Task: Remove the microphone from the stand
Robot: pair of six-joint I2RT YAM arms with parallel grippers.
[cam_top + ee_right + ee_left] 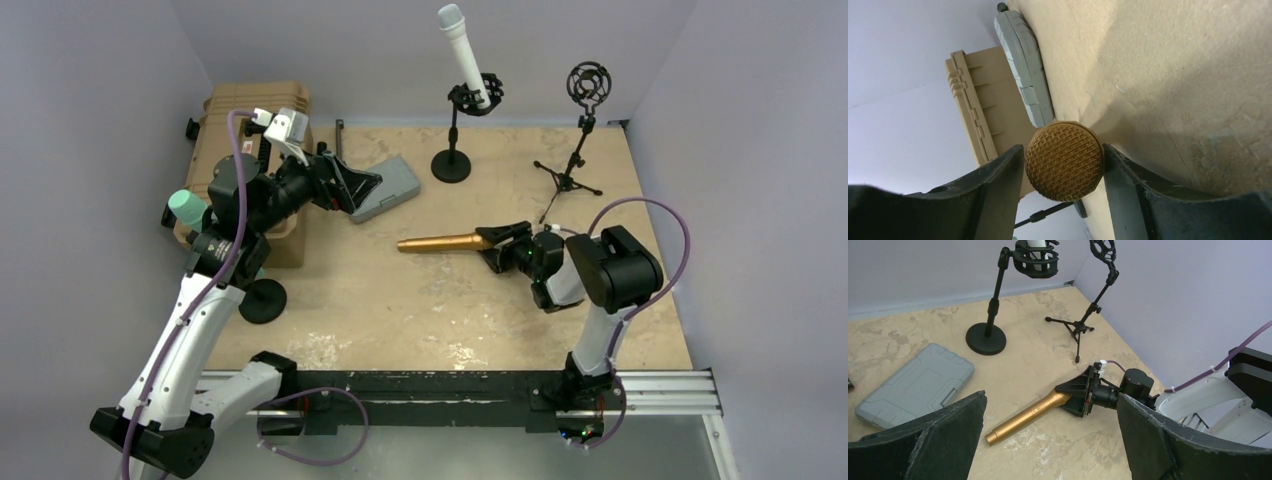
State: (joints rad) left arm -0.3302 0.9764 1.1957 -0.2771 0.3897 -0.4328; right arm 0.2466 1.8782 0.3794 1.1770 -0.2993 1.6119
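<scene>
A gold microphone [440,242] lies across the middle of the table, also seen in the left wrist view [1028,414]. My right gripper [505,243] is opening around its mesh head [1064,161], one finger on each side. A white microphone [465,50] sits tilted in the shock mount of a round-base stand [452,165] at the back. A tripod stand [575,150] with an empty shock mount stands at the back right. My left gripper [365,190] is open and empty, above the grey case and looking down at the gold microphone.
A flat grey case [390,187] lies at the back left of the table. A tan hard case [240,130] sits at the left edge. A teal-headed microphone [187,210] stands on a round-base stand [262,300] at the near left.
</scene>
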